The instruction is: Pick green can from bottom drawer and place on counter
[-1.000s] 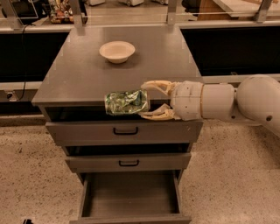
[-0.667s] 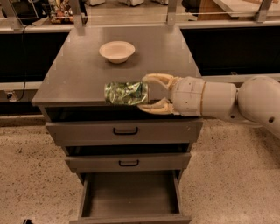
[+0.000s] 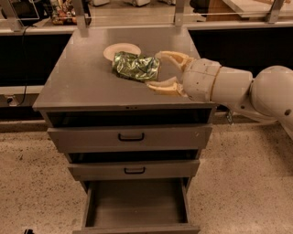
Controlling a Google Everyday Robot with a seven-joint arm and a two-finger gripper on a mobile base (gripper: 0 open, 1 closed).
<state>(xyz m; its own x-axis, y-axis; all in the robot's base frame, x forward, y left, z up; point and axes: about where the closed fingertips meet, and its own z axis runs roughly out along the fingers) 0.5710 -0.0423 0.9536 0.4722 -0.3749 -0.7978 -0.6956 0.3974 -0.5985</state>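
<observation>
The green can (image 3: 136, 66), shiny green and silver with dented sides, lies sideways in my gripper (image 3: 158, 71) over the middle of the counter (image 3: 87, 84), just in front of the cream bowl (image 3: 120, 48). The cream fingers (image 3: 164, 88) close on the can's right end from above and below. The can is clear of the counter. The arm comes in from the right. The bottom drawer (image 3: 137, 205) stands pulled open at the foot of the cabinet, and its inside shows only bare grey floor.
Two grey drawers with black handles (image 3: 131, 136) sit above the bottom drawer, each slightly ajar. Behind the counter runs a rail with metal posts (image 3: 181, 11) and cluttered shelves. Speckled floor (image 3: 247, 183) surrounds the cabinet.
My gripper has carried the green can from the counter's front edge up and back over the counter, to just in front of the bowl.
</observation>
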